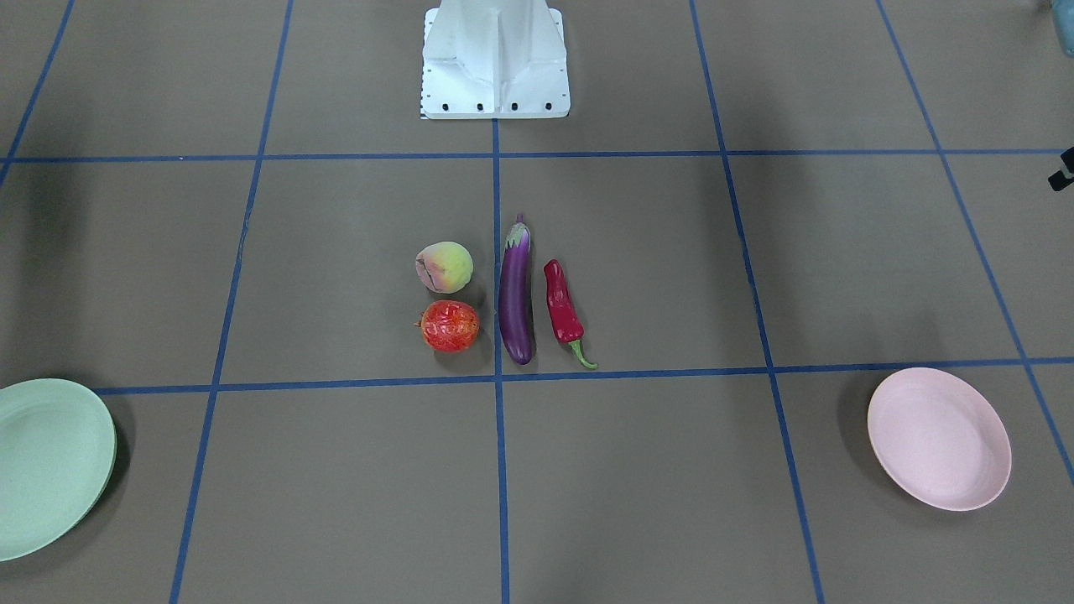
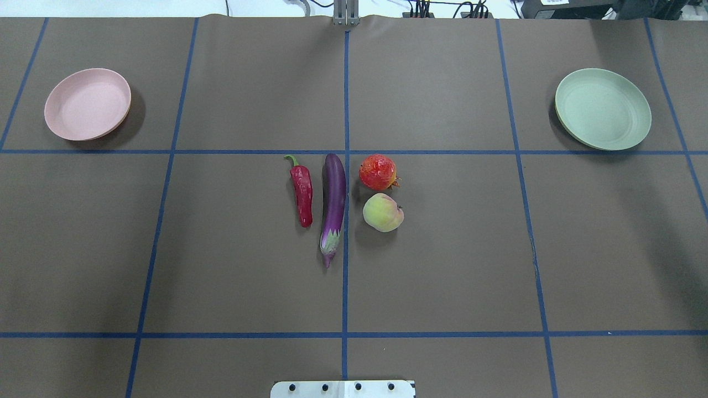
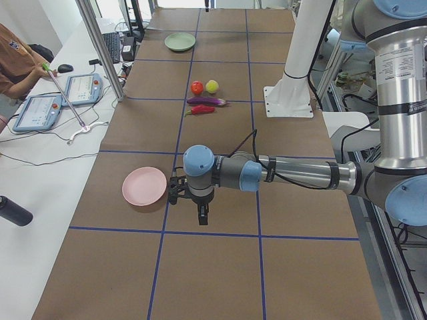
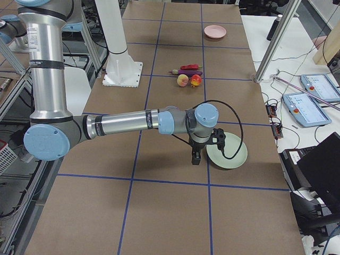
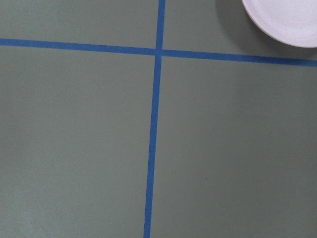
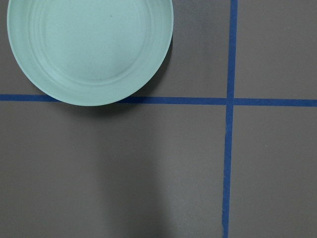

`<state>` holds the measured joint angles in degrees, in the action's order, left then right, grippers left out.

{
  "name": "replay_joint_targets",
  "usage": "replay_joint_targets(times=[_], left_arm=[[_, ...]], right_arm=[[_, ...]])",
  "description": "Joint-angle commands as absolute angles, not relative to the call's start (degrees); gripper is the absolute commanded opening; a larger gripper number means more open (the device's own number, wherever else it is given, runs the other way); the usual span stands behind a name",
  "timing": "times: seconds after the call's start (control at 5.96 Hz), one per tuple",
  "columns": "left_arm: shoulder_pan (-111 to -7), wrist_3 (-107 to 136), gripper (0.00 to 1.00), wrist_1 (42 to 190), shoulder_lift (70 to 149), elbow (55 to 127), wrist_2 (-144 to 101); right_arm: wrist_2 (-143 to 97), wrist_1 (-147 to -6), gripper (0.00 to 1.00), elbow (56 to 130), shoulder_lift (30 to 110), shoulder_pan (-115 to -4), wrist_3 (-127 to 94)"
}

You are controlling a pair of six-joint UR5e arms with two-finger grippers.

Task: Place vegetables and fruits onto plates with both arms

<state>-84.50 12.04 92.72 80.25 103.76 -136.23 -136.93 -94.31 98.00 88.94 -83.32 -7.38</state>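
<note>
Table (image 2: 221, 249): brown surface, marked into squares by blue tape lines (image 2: 345, 99). The white base block (image 2: 343, 388) sits at the robot's edge.

Produce: all four items lie grouped at the table's middle, well apart from both plates.
- Eggplant (image 2: 333, 199): lies lengthwise against the centre tape line, on the robot's left side of it, with its pale cap toward the robot.
- Chili pepper (image 2: 301, 193): lies just beside the eggplant on the robot's left, parallel to it, with its green stem pointing away from the robot.
- Bumpy red-orange fruit (image 2: 378, 172): lies on the robot's right of the centre line, the farther of the two fruits from the robot.
- Peach (image 2: 383, 212): lies just beside the red-orange fruit, on the side nearer the robot.

Plates: the pink plate (image 2: 87, 104) sits at the far left of the table. The green plate (image 2: 603, 109) sits at the far right.

Left arm (image 3: 293, 173): stretched out low over the table. The left claw (image 3: 202, 219) points down near the pink plate. The side view does not show how far it is open, so I cannot tell.

Right arm (image 4: 127, 122): stretched out likewise. The right claw (image 4: 195, 159) points down just beside the green plate. I cannot tell its opening either.
</note>
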Motion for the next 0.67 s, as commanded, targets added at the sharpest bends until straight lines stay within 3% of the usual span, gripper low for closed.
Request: replay_joint_targets(times=[0.0, 0.5], left_arm=[[-84.46, 12.13, 1.0, 92.46, 79.98, 104.49, -136.23], [-84.29, 11.95, 1.0, 92.64, 79.54, 104.77, -135.88]], right_arm=[[-137.02, -94.31, 1.0, 98.0, 88.95, -83.32, -7.38], [-137.11, -94.31, 1.0, 98.09, 88.86, -83.32, -7.47]])
